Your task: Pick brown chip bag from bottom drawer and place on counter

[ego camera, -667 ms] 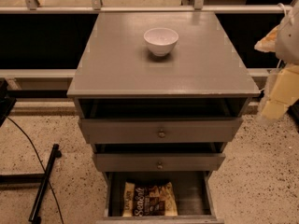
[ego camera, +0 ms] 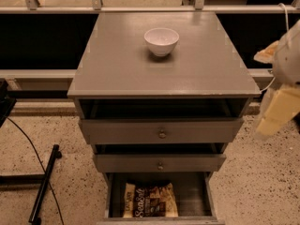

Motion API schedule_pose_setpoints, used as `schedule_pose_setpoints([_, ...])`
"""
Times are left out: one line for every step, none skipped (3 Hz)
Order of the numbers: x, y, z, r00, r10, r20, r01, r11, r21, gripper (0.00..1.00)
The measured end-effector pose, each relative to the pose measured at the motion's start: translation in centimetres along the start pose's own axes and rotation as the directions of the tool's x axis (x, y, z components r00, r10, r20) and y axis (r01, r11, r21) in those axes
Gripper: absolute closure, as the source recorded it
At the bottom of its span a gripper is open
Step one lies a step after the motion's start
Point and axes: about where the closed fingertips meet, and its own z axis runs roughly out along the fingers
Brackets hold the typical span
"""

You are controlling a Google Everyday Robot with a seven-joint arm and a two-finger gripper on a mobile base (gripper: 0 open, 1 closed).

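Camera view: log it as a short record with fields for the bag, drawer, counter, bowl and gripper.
bag: brown chip bag lying flat, left of centre in the drawer
drawer: bottom drawer pulled open, right part of its floor bare
counter: counter carries the bowl
bowl: white bowl upright, toward the back middle
gripper: gripper at the right edge of the view, beside the cabinet, well above and apart from the bag
task state: bag not yet picked
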Motion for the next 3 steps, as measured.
schedule_pose_setpoints([2.0,3.4,2.4,0.999,0.008,0.046,-0.009,0.9992,0.039,0.00])
schedule_pose_setpoints([2.8,3.5,4.4,0.998,0.021,0.059,-0.024,0.9980,0.058,0.00])
schedule_pose_setpoints([2.6,3.6,5.4,0.998,0.012,0.062,-0.014,0.9990,0.042,0.00])
